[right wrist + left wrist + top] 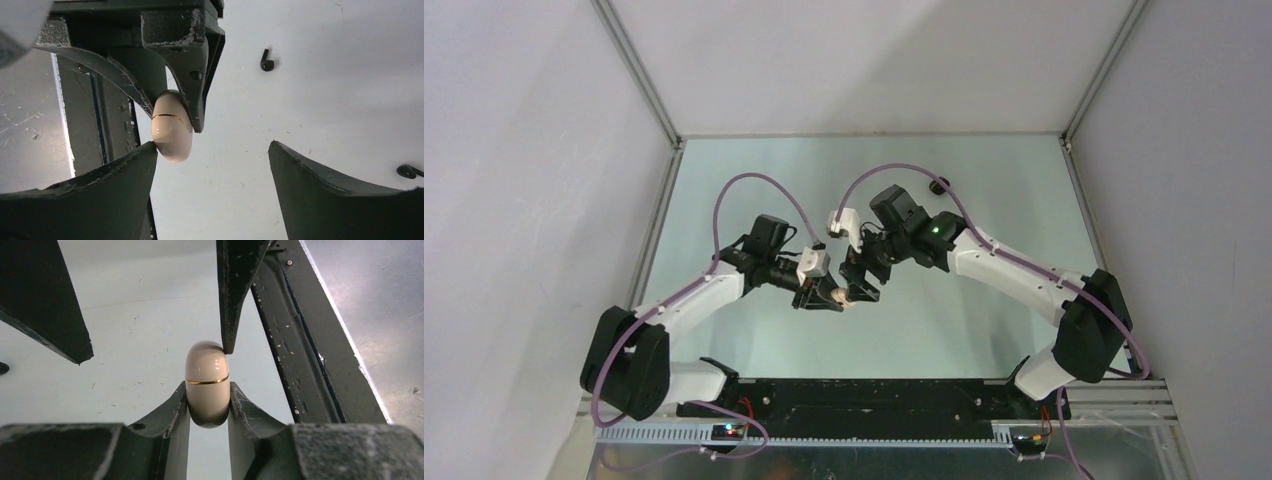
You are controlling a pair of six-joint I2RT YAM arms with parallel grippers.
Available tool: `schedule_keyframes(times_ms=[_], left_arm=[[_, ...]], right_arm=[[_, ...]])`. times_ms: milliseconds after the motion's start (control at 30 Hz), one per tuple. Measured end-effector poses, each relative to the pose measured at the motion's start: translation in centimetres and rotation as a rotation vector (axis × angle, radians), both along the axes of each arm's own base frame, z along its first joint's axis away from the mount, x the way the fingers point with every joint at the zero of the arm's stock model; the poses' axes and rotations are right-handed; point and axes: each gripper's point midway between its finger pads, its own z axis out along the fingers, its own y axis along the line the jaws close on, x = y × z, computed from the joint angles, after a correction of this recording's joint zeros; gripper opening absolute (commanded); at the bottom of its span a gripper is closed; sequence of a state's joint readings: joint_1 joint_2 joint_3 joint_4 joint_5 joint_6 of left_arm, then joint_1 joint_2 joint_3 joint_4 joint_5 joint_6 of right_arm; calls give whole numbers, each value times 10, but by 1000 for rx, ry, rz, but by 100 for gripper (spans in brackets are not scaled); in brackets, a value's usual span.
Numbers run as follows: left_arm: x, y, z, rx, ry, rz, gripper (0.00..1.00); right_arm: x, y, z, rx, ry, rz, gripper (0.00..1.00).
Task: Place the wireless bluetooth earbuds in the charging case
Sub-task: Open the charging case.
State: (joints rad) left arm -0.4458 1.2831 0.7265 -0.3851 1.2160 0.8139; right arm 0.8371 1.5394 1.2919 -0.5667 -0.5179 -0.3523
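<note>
Charging case (207, 382) sits clamped in left claw (208, 392), right claw (212, 146) spread beside.

The charging case (207, 390) is glossy plastic; the table (135, 330) matt, scuffed.

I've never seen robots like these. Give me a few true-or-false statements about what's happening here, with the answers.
1. The left gripper is clamped on a cream case. True.
2. The case's lid stands open. False: it is shut, its gold seam closed all round.
3. The right gripper is shut. False: its jaws stand wide apart, one finger beside the case.
4. Black earbuds lie loose on the table. True: the right wrist view shows two.
</note>
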Motion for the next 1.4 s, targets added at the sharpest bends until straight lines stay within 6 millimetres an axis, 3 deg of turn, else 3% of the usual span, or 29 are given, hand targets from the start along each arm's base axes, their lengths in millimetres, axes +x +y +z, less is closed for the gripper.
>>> schedule_keyframes(times_ms=[867, 1067, 1267, 1400], left_arm=[[-3, 5, -3, 24, -37, -24, 0], [1, 6, 0, 31, -84, -33, 0], [-14, 7, 1, 17, -29, -75, 0], [-16, 7, 3, 10, -22, -91, 0]], right_arm=[[-5, 9, -14, -12, 50, 6, 87], [3, -1, -7, 8, 64, -11, 87], [26, -17, 1, 5, -3, -79, 87], [27, -20, 4, 5, -18, -77, 87]])
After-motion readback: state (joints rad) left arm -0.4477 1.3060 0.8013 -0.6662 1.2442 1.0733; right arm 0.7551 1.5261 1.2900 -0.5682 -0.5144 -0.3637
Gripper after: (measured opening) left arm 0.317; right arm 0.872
